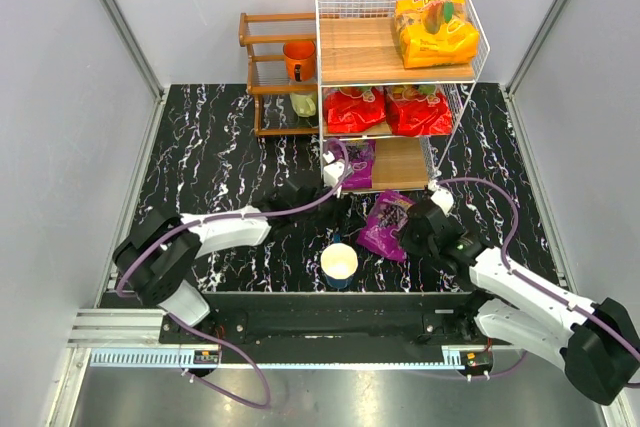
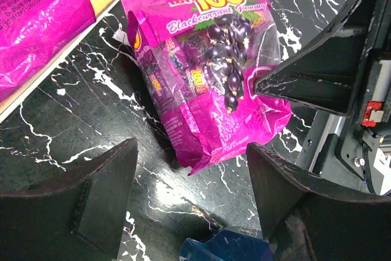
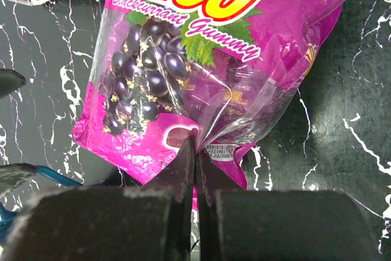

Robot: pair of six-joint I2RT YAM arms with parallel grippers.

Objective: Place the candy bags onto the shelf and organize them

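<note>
A purple blackcurrant candy bag (image 1: 385, 229) lies flat on the black marbled table (image 1: 220, 157), just below the shelf (image 1: 350, 52) in the overhead view, lower centre-right of the frame; the right gripper (image 3: 196, 151) has its fingers pressed together on the bag's near edge, at the bottom centre of its wrist view, the film puckered where they pinch; the rest of the pouch fans out toward the top of that frame. The left gripper (image 2: 192, 151) is spread wide, one finger lower left and one lower right of its view; the bag's lower corner reaches in between the tips, though whether either touches it cannot be told. A second purple bag (image 1: 357, 162) sits on the bottom board; a left red bag (image 1: 355, 109) and a right red bag (image 1: 418, 110) share the middle tier; an orange-yellow bag (image 1: 435, 32) rests on top. A cup (image 1: 339, 265) stands near the loose bag, lower centre.
</note>
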